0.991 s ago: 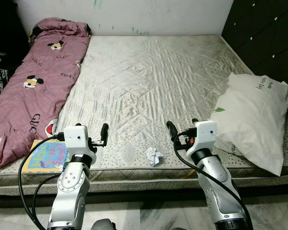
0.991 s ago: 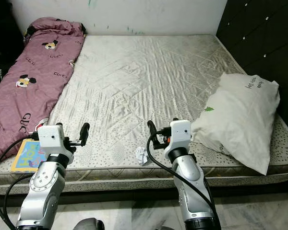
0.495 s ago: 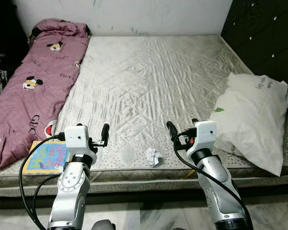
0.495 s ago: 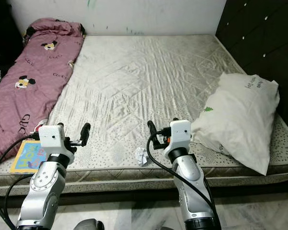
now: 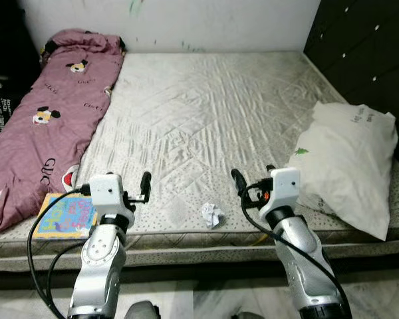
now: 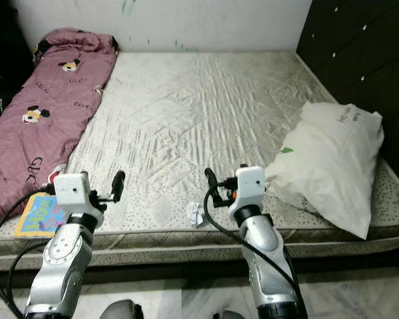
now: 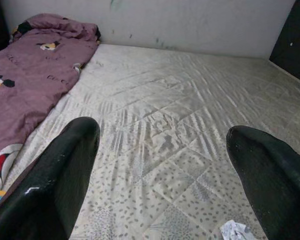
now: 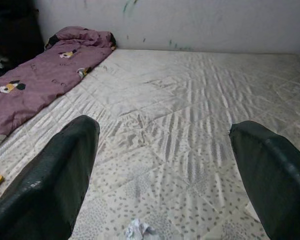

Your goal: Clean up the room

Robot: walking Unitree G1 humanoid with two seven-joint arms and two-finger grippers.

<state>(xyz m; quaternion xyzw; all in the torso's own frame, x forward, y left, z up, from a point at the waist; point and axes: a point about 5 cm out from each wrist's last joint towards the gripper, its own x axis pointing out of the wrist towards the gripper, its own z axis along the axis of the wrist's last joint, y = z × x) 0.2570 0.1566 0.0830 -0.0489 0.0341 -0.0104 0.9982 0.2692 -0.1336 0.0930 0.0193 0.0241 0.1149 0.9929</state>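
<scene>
The paper wad [image 5: 212, 215] lies near the bed's [image 5: 206, 106] front edge, between both claws. The right claw [image 5: 253, 186] and left claw [image 5: 134, 187] hover spread wide, empty. Best lower the right claw straight over the wad, then pinch gently.

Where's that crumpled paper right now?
In the left eye view, the crumpled paper lies near the mattress's front edge, between the left gripper and right gripper, nearer the right one.
</scene>
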